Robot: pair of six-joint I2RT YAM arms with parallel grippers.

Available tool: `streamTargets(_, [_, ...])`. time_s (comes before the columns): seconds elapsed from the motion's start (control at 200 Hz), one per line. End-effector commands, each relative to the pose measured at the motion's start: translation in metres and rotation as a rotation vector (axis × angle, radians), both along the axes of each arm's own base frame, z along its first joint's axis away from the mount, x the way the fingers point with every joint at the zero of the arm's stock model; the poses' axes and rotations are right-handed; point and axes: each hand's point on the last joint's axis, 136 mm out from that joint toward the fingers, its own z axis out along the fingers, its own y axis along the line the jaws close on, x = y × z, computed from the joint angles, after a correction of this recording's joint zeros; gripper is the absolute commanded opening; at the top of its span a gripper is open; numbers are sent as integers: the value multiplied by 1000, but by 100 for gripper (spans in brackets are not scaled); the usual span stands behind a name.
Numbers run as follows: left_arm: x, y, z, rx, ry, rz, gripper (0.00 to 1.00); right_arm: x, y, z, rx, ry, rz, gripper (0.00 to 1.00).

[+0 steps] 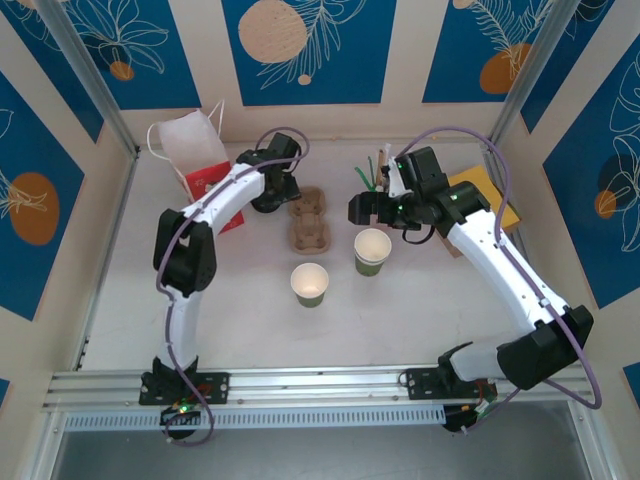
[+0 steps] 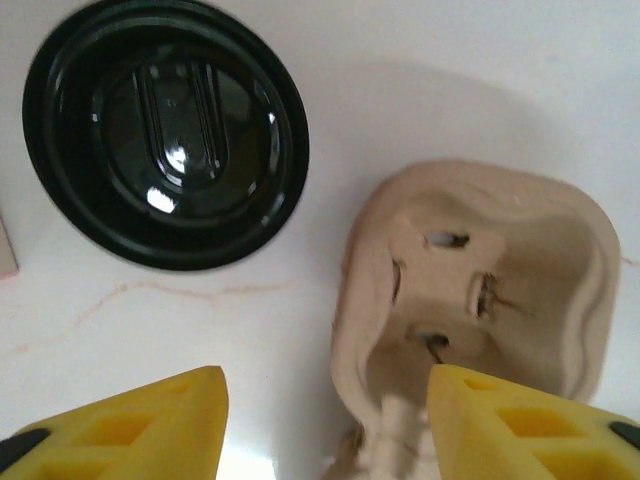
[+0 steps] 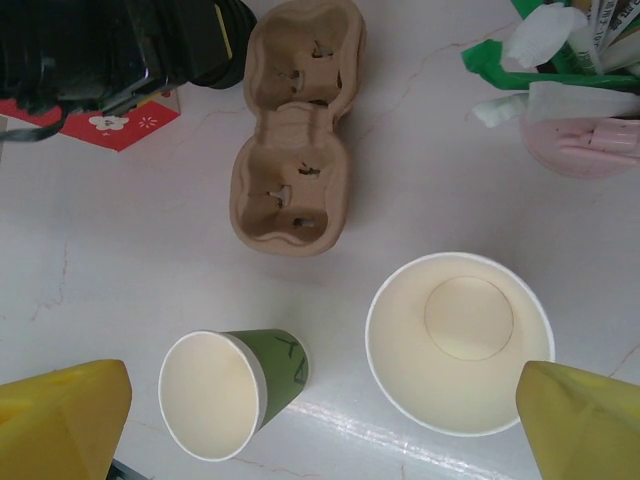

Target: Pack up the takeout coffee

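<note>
The takeout coffee is in view. Two lidless green cups stand on the table, one (image 1: pixel 310 284) near the middle and one (image 1: pixel 373 250) to its right. A loose black lid (image 2: pixel 165 130) lies beside the brown pulp cup carrier (image 2: pixel 480 280). My left gripper (image 2: pixel 325 435) hangs low over the carrier's far end, jaws apart, with the carrier's rim between the yellow fingers. My right gripper (image 3: pixel 320 430) hovers wide open above both cups, the left cup (image 3: pixel 225 390) and the right cup (image 3: pixel 460 340), holding nothing.
A white paper bag (image 1: pixel 190 145) with a red card (image 1: pixel 210 185) stands at the back left. A pink holder of stirrers and sachets (image 3: pixel 580 140) sits behind the cups. A yellow-brown box (image 1: pixel 480 195) lies at the back right. Walls close three sides.
</note>
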Motion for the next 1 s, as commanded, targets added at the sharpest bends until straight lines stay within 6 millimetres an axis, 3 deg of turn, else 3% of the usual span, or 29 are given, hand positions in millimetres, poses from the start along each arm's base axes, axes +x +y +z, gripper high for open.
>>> streamTargets(0.0, [13,13,-3,31,4,36,52,-8,-3,5,22,-4,31,99])
streamTargets(0.45, [52,24,-25,86,-9,53,47,-4,-18,4,41,4,-1,99])
streamTargets(0.995, [66,32,-44,97,12,61,39,-2,-24,0,55,18,-18,99])
